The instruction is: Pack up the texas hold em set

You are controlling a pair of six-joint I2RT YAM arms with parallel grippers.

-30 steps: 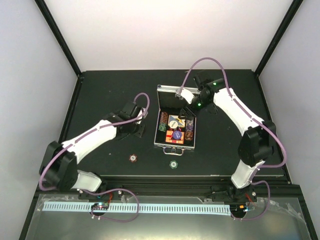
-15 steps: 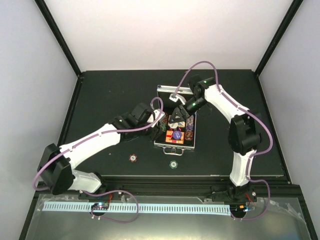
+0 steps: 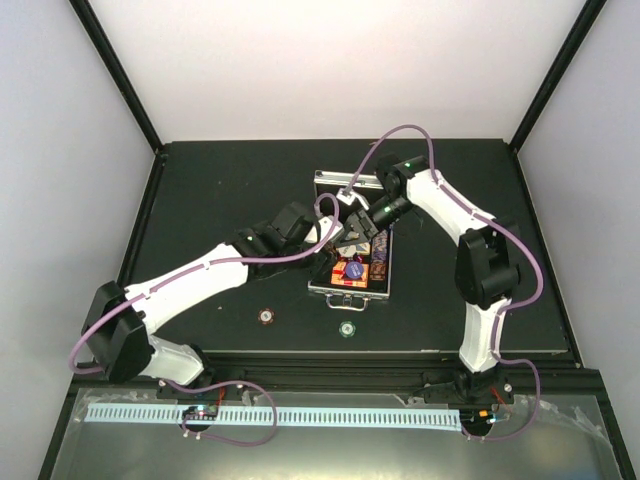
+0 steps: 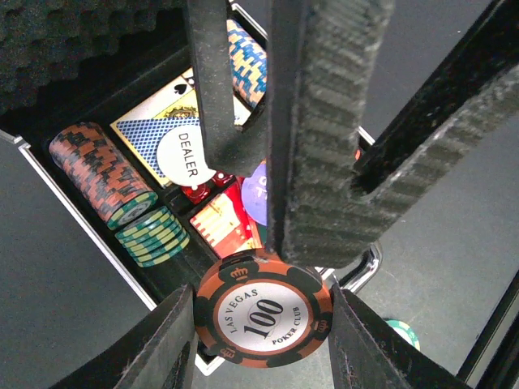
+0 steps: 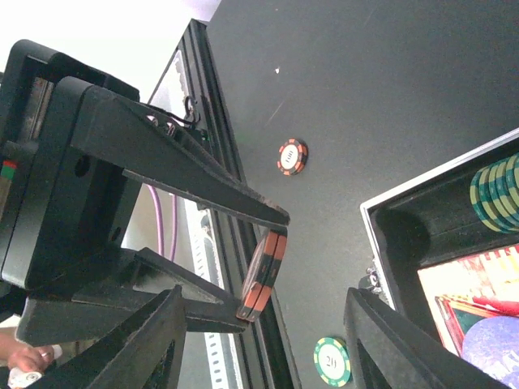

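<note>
I am putting chips back into the case [image 3: 352, 291]. It lies open in the middle of the surface [image 3: 200, 200], with its lid up at the far side. Rows of chips [image 4: 101, 166], the cards, the white dealer button [image 4: 186, 152] and the small red dice [image 4: 199, 190] are already inside.

My left end effector [image 4: 263, 340] is clenched on a maroon chip [image 4: 263, 314] marked 100 and holds it tilted up on edge, over the left side of the case. In the right wrist view I see that chip from the side, and it may be two chips pressed together; I cannot be sure.

My right end effector [image 5: 263, 308] has its fingers apart and grasps nothing. It hangs just beside the left one, over the case.

My left arm [image 3: 200, 270] stretches long and low across the surface from the near left. My right arm [image 3: 450, 205] goes up, bends at the elbow and comes back down to the case from the far right. The two tips are very near each other.

Next I think I need to move the held chip over an open slot, lower it and let go. I should take care that the two end effectors do not bump.

A loose maroon chip [image 3: 265, 316] and a green chip [image 3: 346, 328] lie on the surface in front of the case. They need picking up too, and the lid is not yet shut.
</note>
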